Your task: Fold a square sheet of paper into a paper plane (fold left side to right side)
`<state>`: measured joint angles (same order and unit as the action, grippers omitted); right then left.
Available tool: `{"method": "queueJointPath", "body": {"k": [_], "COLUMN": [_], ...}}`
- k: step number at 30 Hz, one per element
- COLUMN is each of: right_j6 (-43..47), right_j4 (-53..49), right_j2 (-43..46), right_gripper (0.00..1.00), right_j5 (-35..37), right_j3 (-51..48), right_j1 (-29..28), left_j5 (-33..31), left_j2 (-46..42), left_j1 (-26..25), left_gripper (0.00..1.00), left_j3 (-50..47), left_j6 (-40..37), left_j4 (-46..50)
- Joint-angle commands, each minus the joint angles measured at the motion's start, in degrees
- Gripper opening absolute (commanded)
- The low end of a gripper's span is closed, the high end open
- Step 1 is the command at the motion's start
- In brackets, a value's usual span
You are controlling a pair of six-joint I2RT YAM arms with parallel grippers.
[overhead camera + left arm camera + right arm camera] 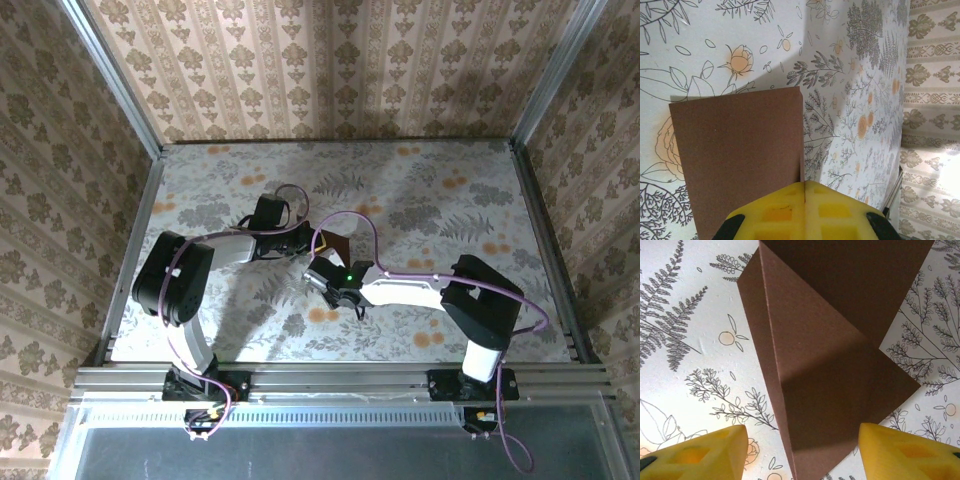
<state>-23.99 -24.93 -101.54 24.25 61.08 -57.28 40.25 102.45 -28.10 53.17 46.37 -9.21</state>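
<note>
- Square sheet of paper (820,365): thin, matte, dark reddish-brown. Lying mid-table (450,200) between the two grippers. Partly folded, with a sharp diagonal crease and one flap raised a little off the surface.
- Judged very light and limp. Likely to slide on the printed cover under any sideways push and to buckle if shoved edge-on. Likely to keep any crease once pressed, wanted or not.
- Not brittle, but easy to crumple, and liable to tear at a crease if pulled against a pinned part.
- Best taken at a free edge or corner of the raised flap, pinched shallow, with the rest held flat. Flat-lying parts give no purchase until an edge is lifted.
- Left gripper (804,200): at the sheet's left side, fingers together, tips right at one edge of the paper. Pinching that edge or only pressing on it: cannot tell.
- Right gripper (802,440): on the near side, jaws apart, one finger either side of the folded sheet's near part, nothing clamped.
- Table cover: grey ferns and orange blotches, looks smooth, so little friction expected under the paper.
</note>
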Motion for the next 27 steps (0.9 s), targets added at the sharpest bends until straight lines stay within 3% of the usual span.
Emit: {"method": "queueJointPath", "body": {"k": [1, 27], "right_j6": [-0.6, 0.3], "right_j4": [-1.1, -0.9], "right_j2": [-1.4, -1.6], "right_gripper": [0.59, 0.24], "right_j5": [3.1, 2.9], "right_j3": [1.1, 1.5], "right_j1": [-0.4, -0.4], "left_j5": [-0.4, -0.5], "left_j2": [-2.0, -1.8], "left_j1": [0.1, -0.1], "left_gripper": [0.0, 0.0], "left_j3": [0.1, 0.0], "left_j6": [0.2, 0.0], "left_j4": [0.9, 1.0]}}
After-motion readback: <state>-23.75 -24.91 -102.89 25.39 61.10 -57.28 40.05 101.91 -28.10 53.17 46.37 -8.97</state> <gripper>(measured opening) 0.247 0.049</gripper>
